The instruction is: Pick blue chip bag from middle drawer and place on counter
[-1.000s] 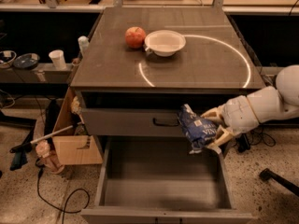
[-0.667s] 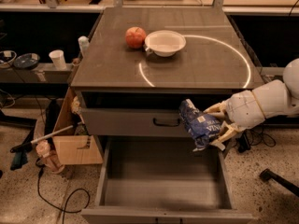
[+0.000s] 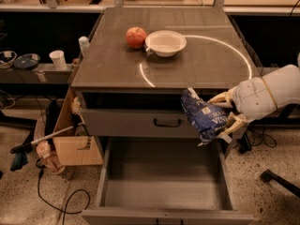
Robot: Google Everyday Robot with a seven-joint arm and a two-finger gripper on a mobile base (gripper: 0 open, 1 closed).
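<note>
My gripper (image 3: 224, 112) is shut on the blue chip bag (image 3: 201, 116), a dark-blue foil bag with white lettering. It holds the bag in the air at the right, in front of the closed drawer front and just below the counter's front edge. The middle drawer (image 3: 164, 182) stands pulled open below, its grey floor bare. The counter (image 3: 112, 64) is a grey-brown top with a thin white circular line, above and behind the bag. The arm's white shell reaches in from the right edge.
A red apple (image 3: 136, 37) and a white bowl (image 3: 165, 43) sit at the counter's back middle. The closed drawer front with a black handle (image 3: 167, 123) is above the open drawer. A cardboard box (image 3: 70, 139), cables and cups are to the left.
The gripper has lifted the blue chip bag a little higher and slightly right, closer to the counter's front edge. The drawer stays open.
</note>
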